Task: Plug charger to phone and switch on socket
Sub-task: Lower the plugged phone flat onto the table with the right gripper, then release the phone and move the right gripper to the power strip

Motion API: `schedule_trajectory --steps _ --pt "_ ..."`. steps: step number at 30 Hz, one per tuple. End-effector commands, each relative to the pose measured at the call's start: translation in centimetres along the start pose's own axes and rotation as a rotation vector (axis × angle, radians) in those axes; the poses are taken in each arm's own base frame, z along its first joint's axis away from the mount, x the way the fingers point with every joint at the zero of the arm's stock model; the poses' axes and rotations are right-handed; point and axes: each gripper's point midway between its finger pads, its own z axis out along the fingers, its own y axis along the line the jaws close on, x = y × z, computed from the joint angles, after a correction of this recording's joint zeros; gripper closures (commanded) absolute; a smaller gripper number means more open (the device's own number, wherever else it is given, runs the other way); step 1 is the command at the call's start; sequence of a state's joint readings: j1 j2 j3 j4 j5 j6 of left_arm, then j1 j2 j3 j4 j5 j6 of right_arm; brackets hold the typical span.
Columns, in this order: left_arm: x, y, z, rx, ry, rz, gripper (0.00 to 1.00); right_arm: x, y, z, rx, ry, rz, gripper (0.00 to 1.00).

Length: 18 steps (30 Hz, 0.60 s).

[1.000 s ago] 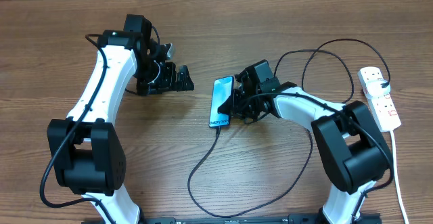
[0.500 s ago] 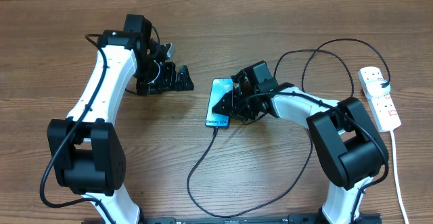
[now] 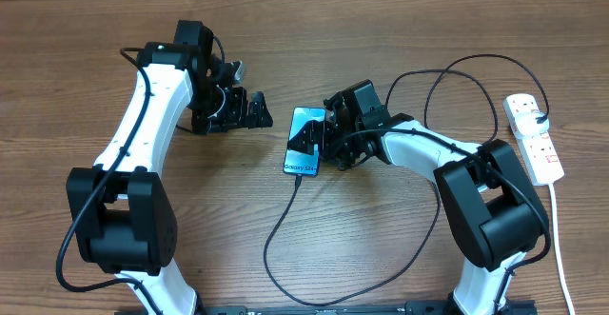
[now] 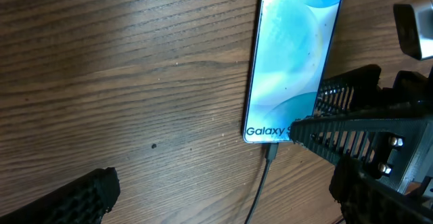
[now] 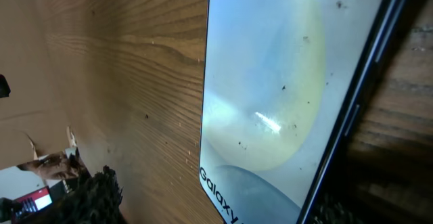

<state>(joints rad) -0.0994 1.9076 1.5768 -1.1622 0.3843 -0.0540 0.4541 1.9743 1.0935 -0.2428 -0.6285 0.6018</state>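
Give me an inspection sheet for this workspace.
Surface: brown wooden table.
Job's things: slim blue-screened smartphone lying flat, face up; white elongated power strip beside the right arm, switch state unreadable.
Clutter: nothing seen.
Grippers: left gripper open, empty, apart from the phone; right gripper open, fingers over the phone's nearest edge.
Cables: thin black charger cable, tip at the phone's bottom edge, looping to the strip; thick white lead running off the near edge.
Surroundings: red-and-white object beyond the table.

arms (image 3: 143, 115): white shells, black joints | pincer fingers (image 4: 74, 197): black, ribbed | cables (image 3: 65, 246): black
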Motion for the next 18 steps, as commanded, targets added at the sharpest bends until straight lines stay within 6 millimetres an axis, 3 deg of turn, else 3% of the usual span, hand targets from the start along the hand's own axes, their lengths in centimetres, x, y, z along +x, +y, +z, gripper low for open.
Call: schedule_trajectory --steps 1,9,11,15,18 --pt "-0.1 -0.5 -0.7 -0.001 -0.022 0.001 0.00 0.0 -6.0 1.0 0.218 -0.055 0.086 0.16" --pt "-0.1 -0.5 -0.7 -0.001 -0.022 0.002 0.00 -0.4 -6.5 0.1 0.274 -0.095 0.125 0.05" --pt "-0.1 -0.5 -0.7 -0.001 -0.022 0.002 0.00 -0.9 -6.3 -0.9 0.297 -0.127 0.118 0.00" --pt "-0.1 -0.5 -0.7 -0.001 -0.022 0.002 0.00 -1.8 -4.9 -3.3 0.339 -0.180 0.107 0.00" --pt "-0.1 -0.5 -0.7 -0.001 -0.022 0.001 0.00 -2.8 -4.2 -6.3 0.442 -0.224 0.084 0.00"
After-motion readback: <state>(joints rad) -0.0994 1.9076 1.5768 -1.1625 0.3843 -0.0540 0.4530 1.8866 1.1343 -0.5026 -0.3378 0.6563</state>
